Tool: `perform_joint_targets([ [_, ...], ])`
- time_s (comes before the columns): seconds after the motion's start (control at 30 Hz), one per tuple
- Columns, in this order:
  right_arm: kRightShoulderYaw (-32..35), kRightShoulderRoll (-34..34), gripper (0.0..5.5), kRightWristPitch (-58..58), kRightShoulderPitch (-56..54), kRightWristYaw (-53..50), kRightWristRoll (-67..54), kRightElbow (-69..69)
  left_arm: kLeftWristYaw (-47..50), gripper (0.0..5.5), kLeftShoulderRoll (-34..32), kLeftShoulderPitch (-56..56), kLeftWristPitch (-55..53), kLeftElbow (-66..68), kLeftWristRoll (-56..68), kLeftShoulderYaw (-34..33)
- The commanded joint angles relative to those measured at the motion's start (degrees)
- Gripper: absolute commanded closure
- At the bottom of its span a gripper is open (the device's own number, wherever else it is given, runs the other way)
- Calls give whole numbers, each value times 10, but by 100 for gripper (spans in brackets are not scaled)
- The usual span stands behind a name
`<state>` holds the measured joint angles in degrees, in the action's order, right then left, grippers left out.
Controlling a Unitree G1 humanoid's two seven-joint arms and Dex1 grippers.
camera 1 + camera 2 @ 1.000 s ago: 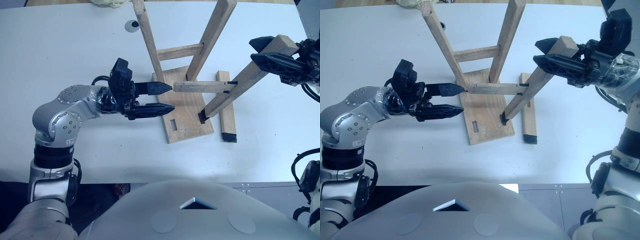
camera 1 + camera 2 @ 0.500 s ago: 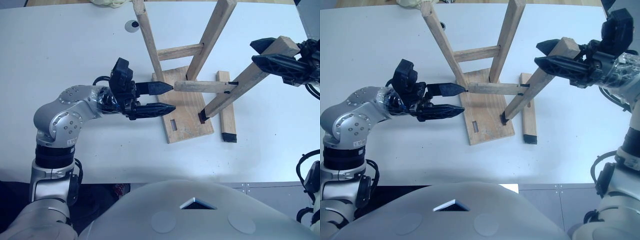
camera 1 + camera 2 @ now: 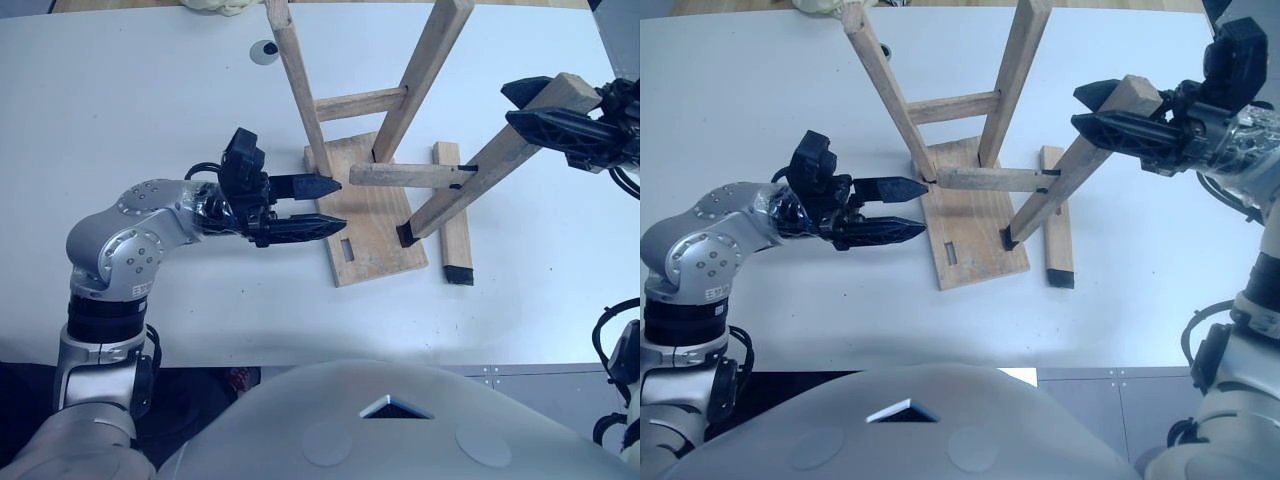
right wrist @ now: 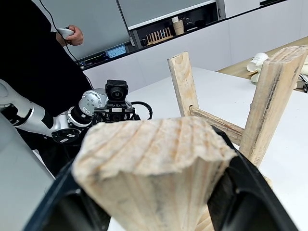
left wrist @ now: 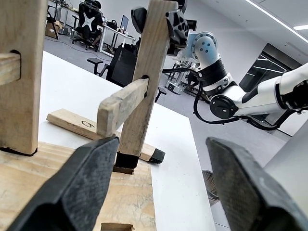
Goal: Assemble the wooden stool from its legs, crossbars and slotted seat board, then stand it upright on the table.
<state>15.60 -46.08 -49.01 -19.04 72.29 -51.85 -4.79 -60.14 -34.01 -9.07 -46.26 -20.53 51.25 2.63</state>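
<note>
The slotted seat board [image 3: 372, 222] lies flat on the white table. Two legs [image 3: 296, 85] [image 3: 422, 75] joined by a crossbar [image 3: 360, 103] stand up from it. My right gripper [image 3: 562, 112] is shut on the top end of a third leg [image 3: 470, 185], which leans with its black foot on the board. A second crossbar [image 3: 405, 173] sticks out of that leg toward my left gripper [image 3: 337, 204]. The left gripper is open, with its fingertips just short of the bar's free end [image 5: 108, 113]. A loose leg [image 3: 455, 225] lies on the table beside the board.
A small grey disc [image 3: 264, 50] sits on the table at the back left. A yellowish cloth [image 3: 215, 6] lies at the far edge. The table's left half and the strip along its near edge [image 3: 300, 350] offer free room.
My left gripper has drawn back a little from the crossbar's free end and dropped slightly toward me. It stays open. The right arm and the held leg have kept still.
</note>
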Motion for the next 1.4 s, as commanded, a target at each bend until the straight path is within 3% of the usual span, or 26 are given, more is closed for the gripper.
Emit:
perform_joint_targets([
  [0.03,-3,-20,335,-4,-9,4,2,-2,-4,219,-24,12,-5,-5,-3,-12],
  [0.47,-1,-18,335,-8,-18,2,-4,-5,-6,219,-38,55,19,21,-42,-5],
  [1.4,-16,25,335,-14,-8,-31,-11,-16,-6,219,-24,34,33,50,-48,3],
])
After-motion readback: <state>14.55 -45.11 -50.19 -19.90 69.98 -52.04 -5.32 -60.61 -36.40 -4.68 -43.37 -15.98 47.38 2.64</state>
